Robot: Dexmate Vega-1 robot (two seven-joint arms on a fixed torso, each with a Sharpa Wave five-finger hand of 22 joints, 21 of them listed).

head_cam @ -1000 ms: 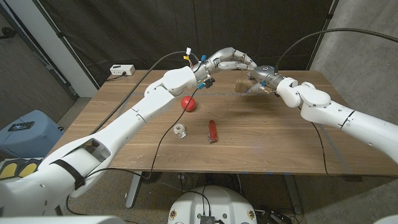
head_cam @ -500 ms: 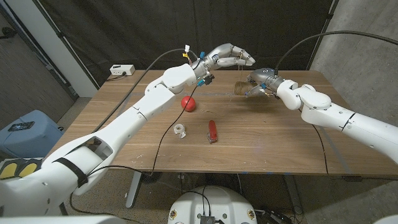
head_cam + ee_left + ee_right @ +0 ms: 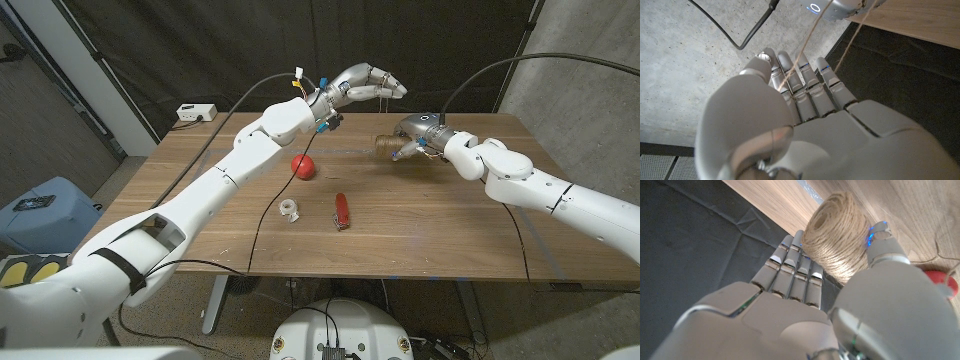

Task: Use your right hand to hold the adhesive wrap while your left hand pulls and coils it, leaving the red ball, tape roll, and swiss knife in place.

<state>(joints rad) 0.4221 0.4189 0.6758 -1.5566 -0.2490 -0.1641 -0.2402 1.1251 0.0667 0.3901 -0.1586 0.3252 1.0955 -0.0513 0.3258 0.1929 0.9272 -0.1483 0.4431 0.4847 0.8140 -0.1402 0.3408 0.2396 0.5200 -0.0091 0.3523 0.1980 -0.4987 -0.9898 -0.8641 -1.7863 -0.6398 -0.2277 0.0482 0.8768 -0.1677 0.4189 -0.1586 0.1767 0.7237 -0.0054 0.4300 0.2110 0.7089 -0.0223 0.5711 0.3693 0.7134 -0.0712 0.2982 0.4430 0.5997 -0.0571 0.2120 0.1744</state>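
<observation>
right hand [image 3: 412,140] gripped the tan twine spool [image 3: 832,235], the wrap, just above the far surface [image 3: 440,220]. left hand [image 3: 362,84], raised, had strand [image 3: 790,75] wound over its fingers [image 3: 805,85]; coiling underway, most spool left. red ball [image 3: 302,166], small tape roll [image 3: 290,209], red swiss knife [image 3: 342,211] lay undisturbed.

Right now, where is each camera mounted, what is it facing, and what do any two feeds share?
Head view: on the robot's head, looking down at the table; both arms, left robot hand raised, right robot hand on the twine spool.
Left wrist view: on the left wrist, along the left robot hand's palm; strands cross its fingers.
Right wrist view: on the right wrist, facing the gripped spool, red ball beyond.
Shared: spool and ball show in the head and right wrist views.
</observation>
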